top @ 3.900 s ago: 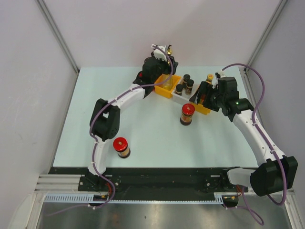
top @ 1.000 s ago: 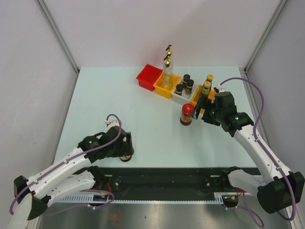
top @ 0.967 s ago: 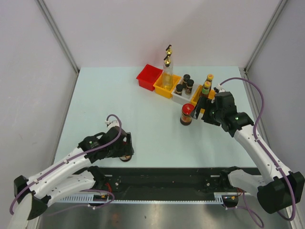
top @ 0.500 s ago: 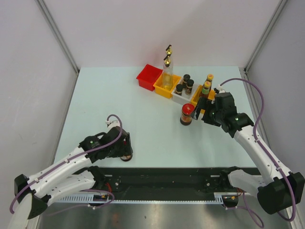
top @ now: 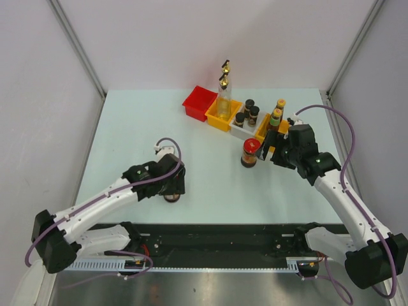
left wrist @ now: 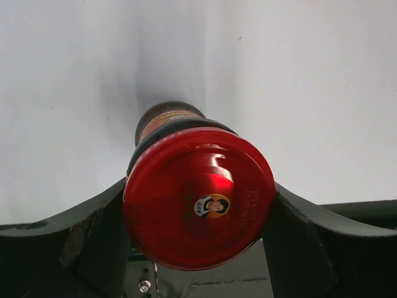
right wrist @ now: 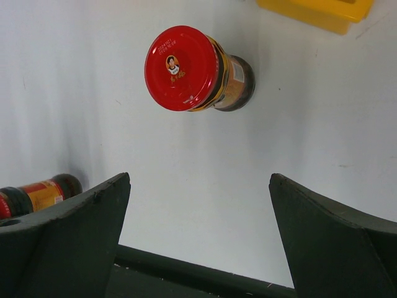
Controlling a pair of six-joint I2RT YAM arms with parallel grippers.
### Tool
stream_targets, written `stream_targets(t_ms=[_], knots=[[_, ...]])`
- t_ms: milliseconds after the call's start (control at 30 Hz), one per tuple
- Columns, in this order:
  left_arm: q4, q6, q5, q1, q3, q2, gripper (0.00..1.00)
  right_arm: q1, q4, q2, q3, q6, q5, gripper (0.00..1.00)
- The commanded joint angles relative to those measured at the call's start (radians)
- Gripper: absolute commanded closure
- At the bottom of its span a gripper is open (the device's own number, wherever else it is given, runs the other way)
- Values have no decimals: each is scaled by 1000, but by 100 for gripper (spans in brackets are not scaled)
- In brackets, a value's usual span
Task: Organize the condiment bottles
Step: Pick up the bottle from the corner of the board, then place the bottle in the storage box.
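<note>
Movement is on the left: left gripper (top: 173, 187), clamped on its red-lidded jar (left wrist: 198, 195), is just starting to move it from near the surface's (top: 127, 127) near edge, probably bound for the red bin (top: 197, 102). Right gripper (top: 278, 151) waits wide open beside the second red-lidded jar (right wrist: 184, 67), unmoved.

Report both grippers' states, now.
Left gripper: closed on a red-lidded jar.
Right gripper: open, holding nothing.

Nine bottles (top: 250, 153) and jars — four bins (top: 199, 102) (two orange).
</note>
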State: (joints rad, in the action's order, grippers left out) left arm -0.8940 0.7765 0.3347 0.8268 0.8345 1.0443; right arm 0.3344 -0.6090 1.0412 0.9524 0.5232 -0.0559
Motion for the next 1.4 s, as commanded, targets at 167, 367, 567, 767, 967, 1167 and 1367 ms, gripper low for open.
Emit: stream_targets(t_ms=[167, 367, 567, 767, 967, 1167, 1367], knots=[[253, -155, -16, -136, 218, 109, 100, -11, -3, -46, 0, -11, 21, 0], [329, -223, -114, -270, 414, 261, 100, -17, -5, -41, 0, -17, 18, 0], [339, -276, -180, -348, 750, 514, 100, -32, 14, -21, 0, -26, 8, 0], [342, -310, -214, -385, 1122, 795, 100, -55, 48, -13, 0, -25, -8, 0], [343, -322, -235, -422, 1471, 1064, 100, -66, 72, -3, 0, -25, -9, 0], [477, -299, -264, -474, 1517, 1154, 100, -77, 75, 26, 0, -37, -7, 0], [653, -371, -318, -495, 1471, 1206, 100, -87, 74, 43, 0, -38, -5, 0]])
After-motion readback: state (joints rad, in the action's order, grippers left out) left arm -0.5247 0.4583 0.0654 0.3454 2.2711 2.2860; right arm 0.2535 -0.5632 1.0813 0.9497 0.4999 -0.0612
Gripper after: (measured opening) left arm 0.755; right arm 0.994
